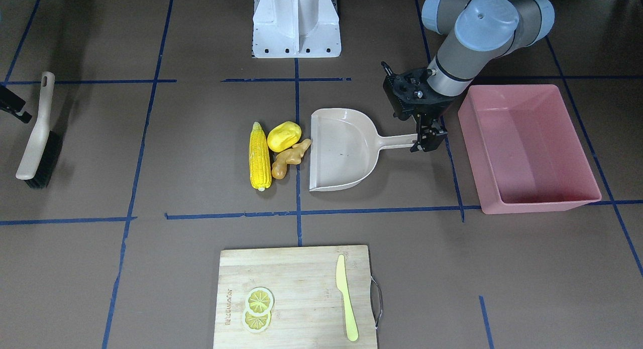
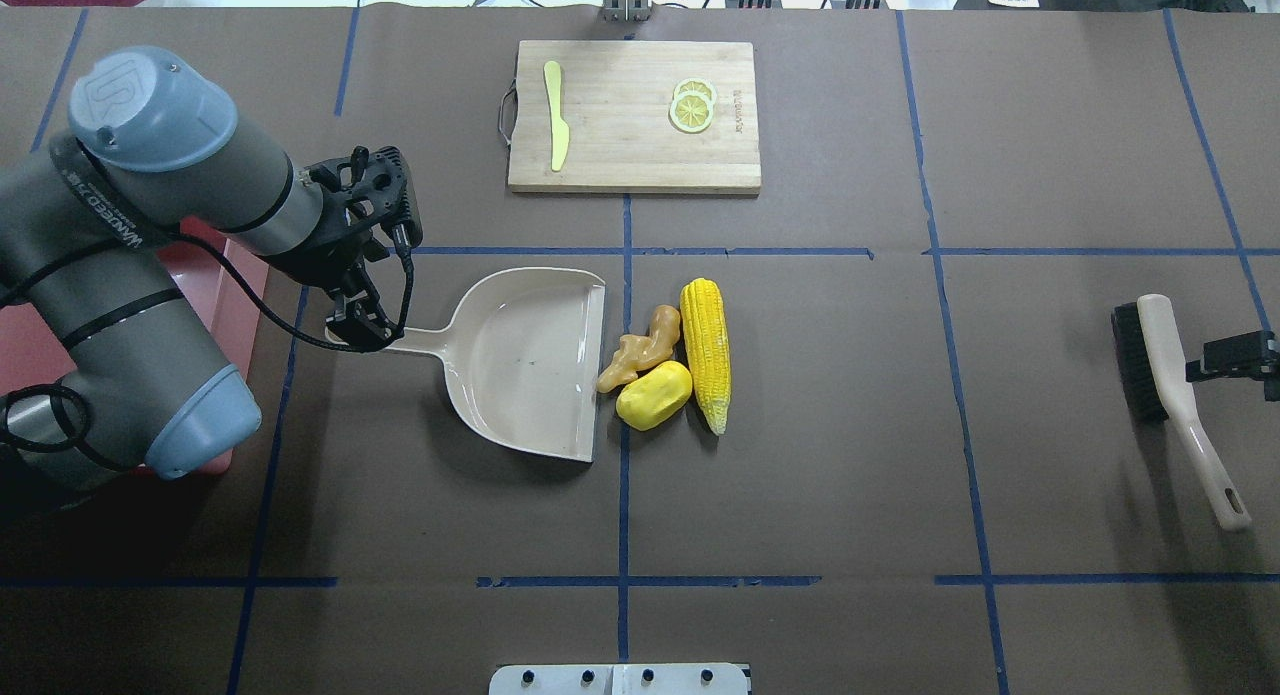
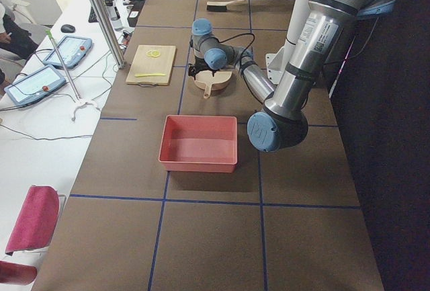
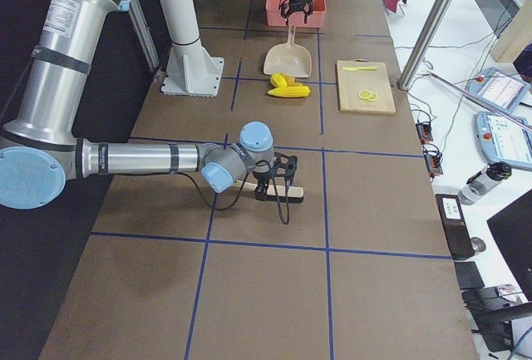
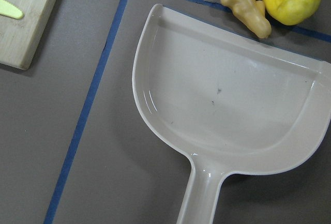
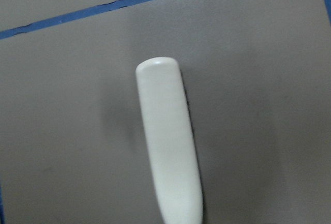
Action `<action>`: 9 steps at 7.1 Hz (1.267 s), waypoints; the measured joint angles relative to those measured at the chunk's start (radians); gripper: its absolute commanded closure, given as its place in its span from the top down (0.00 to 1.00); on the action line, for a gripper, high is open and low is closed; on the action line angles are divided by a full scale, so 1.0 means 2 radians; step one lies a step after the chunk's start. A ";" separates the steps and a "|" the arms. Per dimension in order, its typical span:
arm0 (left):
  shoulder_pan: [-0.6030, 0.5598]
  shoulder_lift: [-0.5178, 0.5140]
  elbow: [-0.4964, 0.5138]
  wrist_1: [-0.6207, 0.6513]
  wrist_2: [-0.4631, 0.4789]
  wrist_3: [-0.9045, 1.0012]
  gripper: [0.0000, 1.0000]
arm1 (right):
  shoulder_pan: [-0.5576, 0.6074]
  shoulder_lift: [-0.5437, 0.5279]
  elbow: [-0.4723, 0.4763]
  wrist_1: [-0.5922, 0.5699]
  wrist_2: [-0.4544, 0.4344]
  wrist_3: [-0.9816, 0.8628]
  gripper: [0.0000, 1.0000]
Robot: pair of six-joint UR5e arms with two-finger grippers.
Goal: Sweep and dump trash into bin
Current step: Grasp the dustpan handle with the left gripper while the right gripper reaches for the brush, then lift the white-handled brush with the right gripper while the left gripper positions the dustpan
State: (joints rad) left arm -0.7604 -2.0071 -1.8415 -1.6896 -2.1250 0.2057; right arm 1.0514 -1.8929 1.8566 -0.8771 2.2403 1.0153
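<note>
The trash lies together on the table: a yellow corn cob, a rounded yellow lumpy piece and a tan-orange ginger root, just off the open lip of a beige dustpan. The dustpan lies flat and holds nothing. My left gripper is open, its fingers well above the end of the dustpan handle. The pink bin stands empty beside it. My right gripper is open over the handle of a brush far off on the other side.
A wooden cutting board with a pale yellow-green knife and lemon slices lies at the far edge. The white robot base stands at the near edge. Blue tape lines cross the brown table.
</note>
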 measured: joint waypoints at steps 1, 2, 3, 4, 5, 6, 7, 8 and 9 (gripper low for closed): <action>0.001 -0.002 0.001 0.000 0.000 0.000 1.00 | -0.026 -0.007 0.014 0.006 -0.014 0.036 0.99; 0.003 -0.003 0.003 0.000 0.000 -0.001 1.00 | -0.049 -0.019 0.020 0.008 -0.026 0.053 0.99; 0.004 -0.005 0.005 0.000 0.000 0.000 1.00 | -0.064 -0.038 0.022 0.009 -0.035 0.058 0.99; 0.004 -0.007 0.005 0.000 0.000 0.000 1.00 | -0.078 -0.051 0.021 0.009 -0.044 0.060 0.98; 0.004 -0.008 0.005 0.000 0.000 -0.001 1.00 | -0.097 -0.057 0.018 0.009 -0.055 0.061 0.96; 0.004 -0.009 0.005 -0.001 0.000 0.000 1.00 | -0.110 -0.057 0.015 0.009 -0.063 0.062 0.81; 0.004 -0.009 0.005 -0.002 0.003 0.001 1.00 | -0.118 -0.054 0.013 0.009 -0.067 0.062 0.46; 0.004 -0.009 0.005 -0.004 0.008 0.001 1.00 | -0.124 -0.050 0.012 0.009 -0.067 0.063 0.20; 0.004 -0.008 0.005 -0.004 0.013 0.002 1.00 | -0.127 -0.049 0.011 0.010 -0.068 0.061 0.02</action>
State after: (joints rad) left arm -0.7526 -2.0234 -1.8306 -1.6984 -2.1000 0.2095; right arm 0.7967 -1.9905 1.8792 -0.8573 2.1049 1.1375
